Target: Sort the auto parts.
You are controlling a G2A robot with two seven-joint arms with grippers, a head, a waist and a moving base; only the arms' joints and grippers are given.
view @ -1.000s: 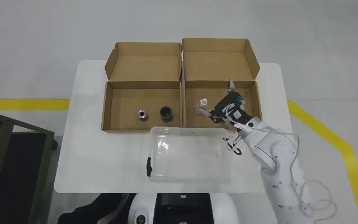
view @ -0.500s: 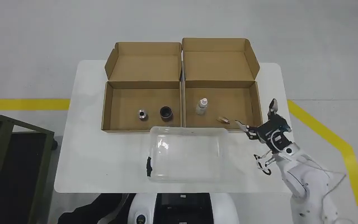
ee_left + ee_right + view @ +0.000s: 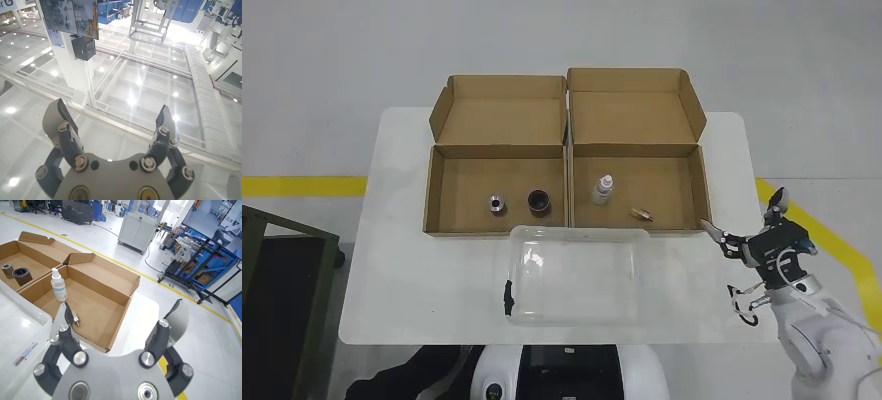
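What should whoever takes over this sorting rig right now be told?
Right claw: open, empty, at the right edge of the table, beside the right box.
Left claw: open, empty, pointing up at the ceiling.
Left box: a dark sleeve and a smaller cylinder.
Right box: an upright spray bottle and a small metal fitting lying flat.
Clear bin: in front of the boxes, with a small dark thing at its left edge.
Done: four items boxed.
Left: check whether that dark thing is a part.
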